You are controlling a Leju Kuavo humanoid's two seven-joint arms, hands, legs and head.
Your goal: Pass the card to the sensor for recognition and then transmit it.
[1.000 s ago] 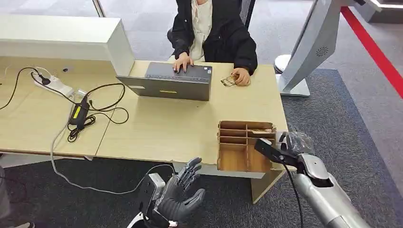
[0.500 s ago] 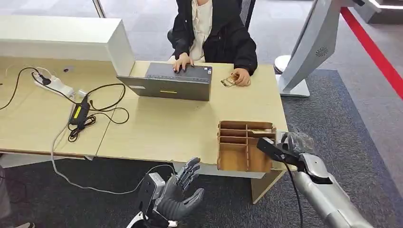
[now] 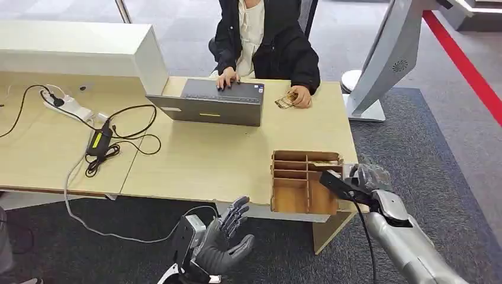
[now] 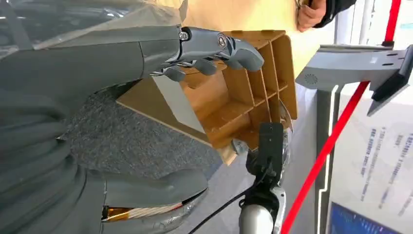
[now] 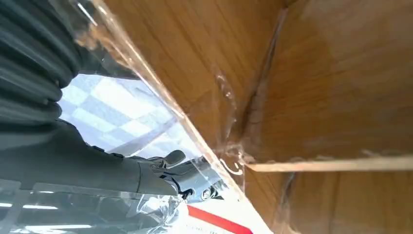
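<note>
Head view shows our right hand [image 3: 368,177] at the right edge of the brown wooden organiser box with open compartments [image 3: 296,183], which sits near the front right corner of the pale wooden desk [image 3: 207,160]. The hand is wrapped in clear plastic film, and a black wrist-mounted block hides the fingers, so we cannot tell whether they are spread or pinching anything. The right wrist view shows the box's wooden wall very close, with the fingers lying beside it and nothing visibly between them.

Our left hand [image 3: 228,236] hangs below the desk's front edge with fingers spread, holding nothing.

We cannot make out the card for certain. A thin pale slip [image 3: 324,163] lies in a rear right compartment. A seated person in a dark jacket [image 3: 266,35] holds something small at the far edge, beside a grey laptop [image 3: 207,106].

We judge the step to be presenting the card to the sensor beside the box. To do it well, we should keep the card steady at the sensor, avoid pushing the box, and hold the card's edge only.
</note>
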